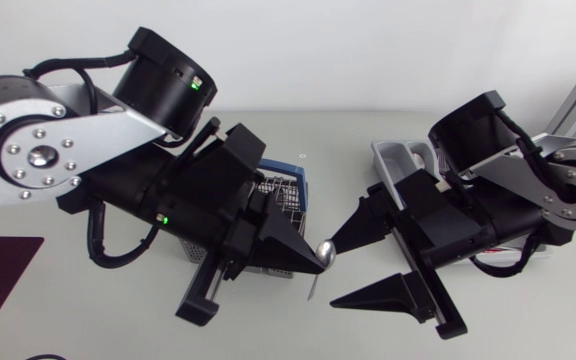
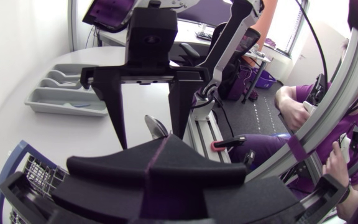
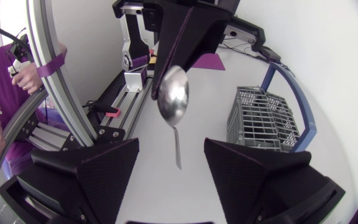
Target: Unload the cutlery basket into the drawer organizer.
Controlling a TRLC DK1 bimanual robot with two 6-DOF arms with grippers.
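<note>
basket (image 1: pixel 286 192): wire, blue handle, left of tabletop middle | left claw (image 1: pixel 313 255): clamped on spoon (image 1: pixel 325 253) at its shiny bowl, handle hanging down over tabletop middle | right claw (image 1: pixel 336 272): spread wide, spoon handle between its fingers, apart from both | organizer (image 1: pixel 393 160): grey tray, right back of tabletop

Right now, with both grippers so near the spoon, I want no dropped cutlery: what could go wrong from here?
1. The left gripper pinches the spoon by its bowl only, handle hanging free; it could slip or swing.
2. The right gripper is open, not touching the handle; releasing before it shuts would likely drop the spoon on the table.
3. Both grippers' tips are close and might collide.
</note>
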